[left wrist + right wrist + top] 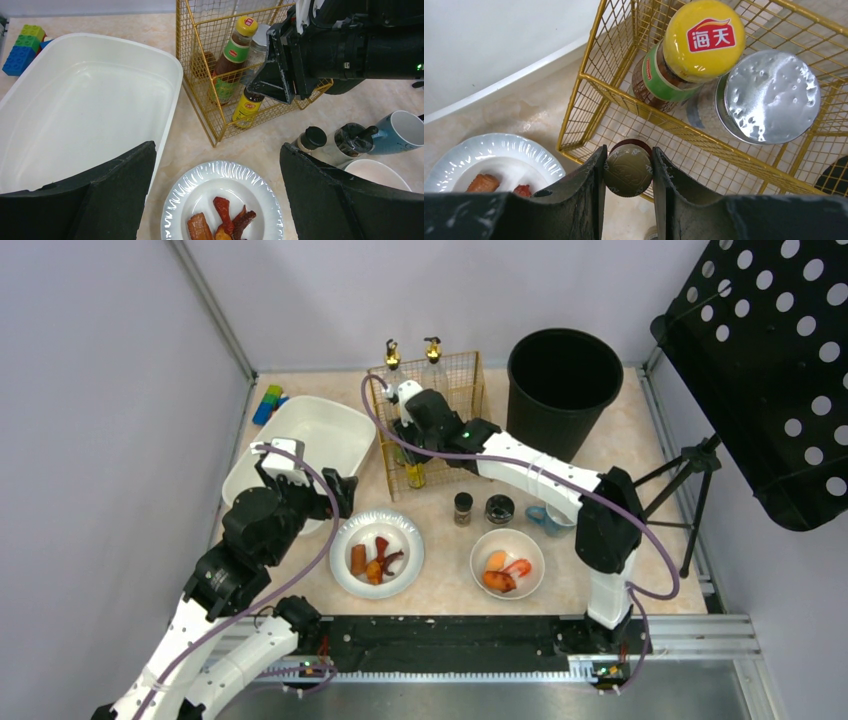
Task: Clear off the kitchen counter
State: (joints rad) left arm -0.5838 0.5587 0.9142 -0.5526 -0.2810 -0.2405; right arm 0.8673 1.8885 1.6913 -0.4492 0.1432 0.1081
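right fingers point(676, 192) clamp a bottle cap point(628, 170) (body hidden beneath).

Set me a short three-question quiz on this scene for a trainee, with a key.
1. True or false: the left gripper is shut.
2. What does the right gripper hold? A) a mug B) the small yellow-labelled bottle C) a bowl
3. Fill in: the tall sauce bottle in the gold wire basket has a ___ cap.

Key: 1 false, its jaws stand wide open. 2 B, gripped at the cap. 3 yellow.
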